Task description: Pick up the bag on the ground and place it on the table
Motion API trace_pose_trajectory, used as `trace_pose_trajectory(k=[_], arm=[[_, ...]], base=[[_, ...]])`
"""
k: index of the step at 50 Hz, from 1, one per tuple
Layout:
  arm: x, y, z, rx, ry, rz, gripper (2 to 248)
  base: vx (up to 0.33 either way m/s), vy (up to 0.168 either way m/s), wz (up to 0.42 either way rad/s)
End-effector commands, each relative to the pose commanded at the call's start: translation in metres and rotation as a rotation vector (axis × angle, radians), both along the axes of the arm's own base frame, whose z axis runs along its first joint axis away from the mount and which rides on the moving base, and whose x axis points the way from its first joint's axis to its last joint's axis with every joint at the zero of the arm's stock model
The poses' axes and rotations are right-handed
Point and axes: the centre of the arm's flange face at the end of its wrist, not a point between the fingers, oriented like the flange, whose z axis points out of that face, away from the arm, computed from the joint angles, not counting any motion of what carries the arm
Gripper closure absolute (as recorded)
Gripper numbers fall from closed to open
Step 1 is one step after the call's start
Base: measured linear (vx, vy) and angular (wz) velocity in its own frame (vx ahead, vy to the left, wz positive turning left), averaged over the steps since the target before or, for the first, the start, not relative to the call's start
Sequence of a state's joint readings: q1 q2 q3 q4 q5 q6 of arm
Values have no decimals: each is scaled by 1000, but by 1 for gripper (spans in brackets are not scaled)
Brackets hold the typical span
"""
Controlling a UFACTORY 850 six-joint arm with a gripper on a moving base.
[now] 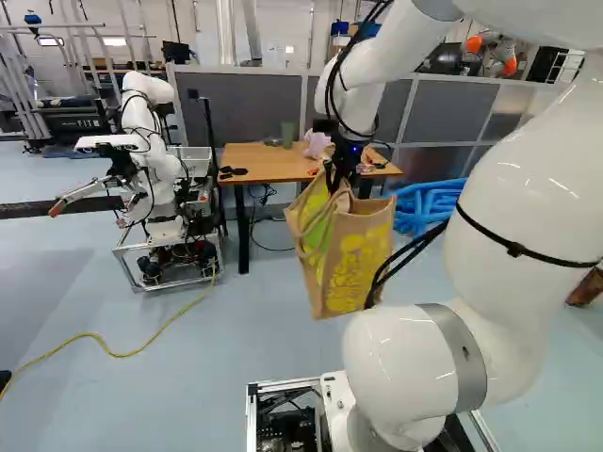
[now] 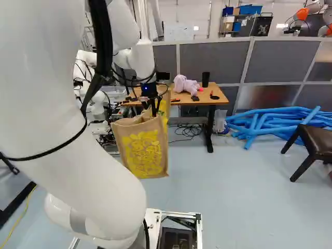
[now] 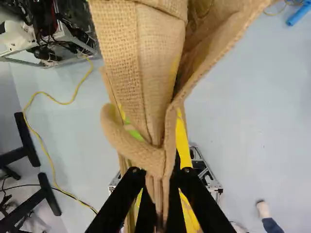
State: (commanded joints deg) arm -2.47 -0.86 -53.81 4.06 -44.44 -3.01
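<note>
Two fingers [image 3: 125, 201] make up my bite, and the wrist view shows them closed from both sides on bunched burlap of the bag [image 2: 142, 150], its folds spreading out ahead of my gripper [image 2: 154, 105]. The base views show what my close look cannot: the bag hangs from me above the floor [image 1: 179, 377], nearer the base than the table [image 1: 256, 160].

Only the left base view gives me the green cup [image 1: 287, 135] on the table; the right one gives me a dark cup [image 2: 206, 79] beside the pink cloth [image 2: 185, 85], and a brown chair [image 2: 317, 141] with its seat in sight. Small tools [image 2: 194, 98] lie on the tabletop too, so cups, cloth and tools share the surface.

Another robot [image 1: 160, 188] stands on a wheeled frame left of the table in the left base view, a yellow cable [image 1: 104, 350] running from it over the floor. Blue tubes [image 2: 280, 122] lie heaped on the other side, before the grey partition [image 2: 275, 59]. In the left base view, my own wrist and the bag cover part of the table.
</note>
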Motion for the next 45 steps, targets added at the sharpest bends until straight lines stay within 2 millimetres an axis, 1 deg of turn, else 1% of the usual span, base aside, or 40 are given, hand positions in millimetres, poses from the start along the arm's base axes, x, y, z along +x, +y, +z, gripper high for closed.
trace_pose_trajectory(k=[19, 45], arm=[[4, 1, 28, 3, 8, 6, 228], [10, -1, 66, -30, -55, 28, 228]], base=[[0, 0, 0], [0, 0, 0]])
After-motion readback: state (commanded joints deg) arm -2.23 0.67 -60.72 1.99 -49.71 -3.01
